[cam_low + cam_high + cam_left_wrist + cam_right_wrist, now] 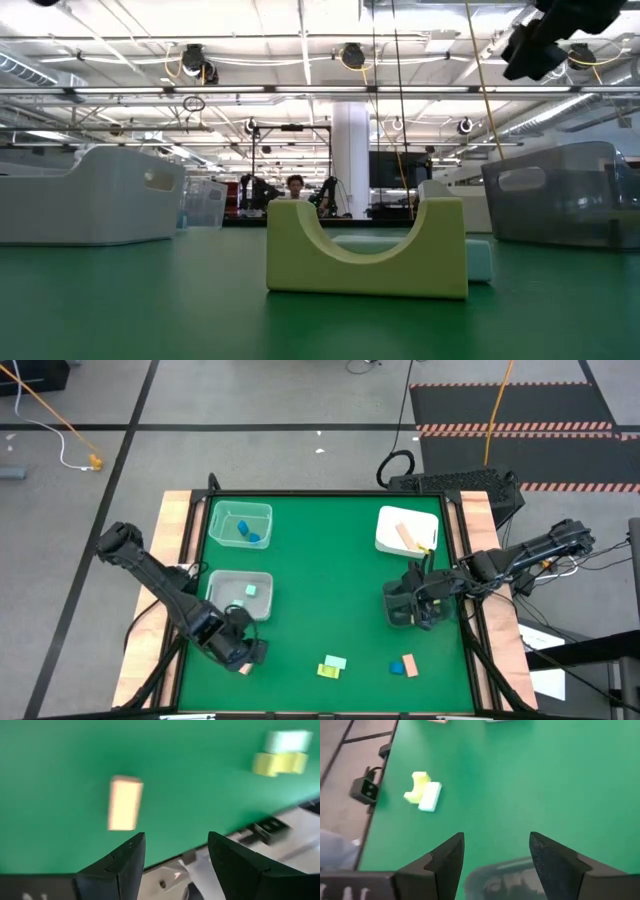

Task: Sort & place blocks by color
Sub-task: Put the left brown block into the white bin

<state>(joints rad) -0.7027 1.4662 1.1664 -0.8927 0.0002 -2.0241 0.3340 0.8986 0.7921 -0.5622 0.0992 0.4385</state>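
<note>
Left gripper (172, 865) fingers spread, empty, hovering by tan bar (124, 802). Looks light, rigid wood; pinch across narrow flat sides. Right gripper (495, 862) spread too, empty.

We saw the desk (330, 575) covered in a matt green mat, smooth and cloth-like, with pale bare wood along its side edges. The two trays (240, 523) on the left looked like clear, slightly glossy plastic; the white tray (390, 532) looked like opaque smooth plastic, and the dark tray (570, 195) looked translucent and smoky. The yellow-green block (365, 262) had a smooth, matt painted finish, as did the mint block (335, 661) beside it. The tan block (125, 802) looked like pale unpainted wood. Each pincer's fingers (447, 862) looked like dark matt plastic with a faintly grainy surface.
</note>
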